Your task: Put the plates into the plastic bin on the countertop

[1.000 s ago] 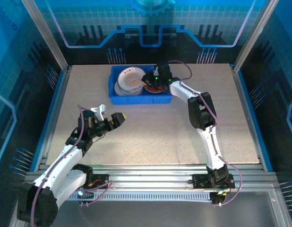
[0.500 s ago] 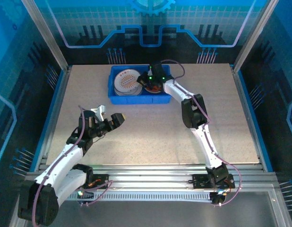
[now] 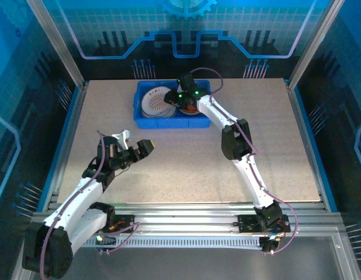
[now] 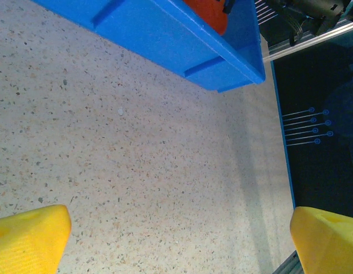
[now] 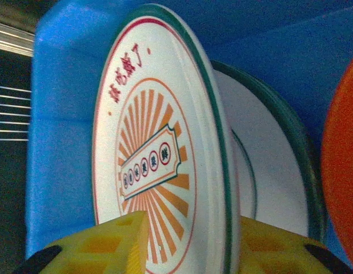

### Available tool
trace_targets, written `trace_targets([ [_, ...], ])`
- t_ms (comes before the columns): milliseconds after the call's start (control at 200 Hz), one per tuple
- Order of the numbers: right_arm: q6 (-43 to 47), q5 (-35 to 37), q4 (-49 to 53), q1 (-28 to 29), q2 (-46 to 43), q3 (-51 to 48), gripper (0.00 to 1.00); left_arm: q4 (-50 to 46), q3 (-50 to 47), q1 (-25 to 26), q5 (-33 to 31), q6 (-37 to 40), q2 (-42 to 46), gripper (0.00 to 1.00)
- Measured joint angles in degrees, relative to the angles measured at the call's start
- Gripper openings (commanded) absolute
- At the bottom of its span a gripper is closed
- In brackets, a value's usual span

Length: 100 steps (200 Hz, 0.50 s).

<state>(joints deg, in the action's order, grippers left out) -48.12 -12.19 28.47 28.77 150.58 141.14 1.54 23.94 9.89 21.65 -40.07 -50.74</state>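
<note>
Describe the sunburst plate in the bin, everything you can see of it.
The sunburst plate is round and looks like glazed white ceramic, with orange rays, a ticket-shaped central label, red characters and a red-and-green rim. It lies face up in the left half of the blue bin, over another green-rimmed plate. Its edge sits between the right gripper's yellow fingers; whether they press on it is unclear.

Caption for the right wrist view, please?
Right gripper straddles the sunburst plate's rim inside the blue bin, orange plate alongside.
</note>
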Motion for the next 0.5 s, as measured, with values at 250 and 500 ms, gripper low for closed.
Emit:
trace_targets([
  [250, 2.27, 1.90, 3.17, -0.07, -0.02, -0.13, 0.38, 0.46, 0.00, -0.02, -0.02, -0.07, -0.02, 0.99],
  [500, 4.15, 3.80, 5.79, -0.24, -1.57, -2.38, 0.40, 0.92, 0.00, -0.02, -0.04, -0.11, -1.01, 0.99],
])
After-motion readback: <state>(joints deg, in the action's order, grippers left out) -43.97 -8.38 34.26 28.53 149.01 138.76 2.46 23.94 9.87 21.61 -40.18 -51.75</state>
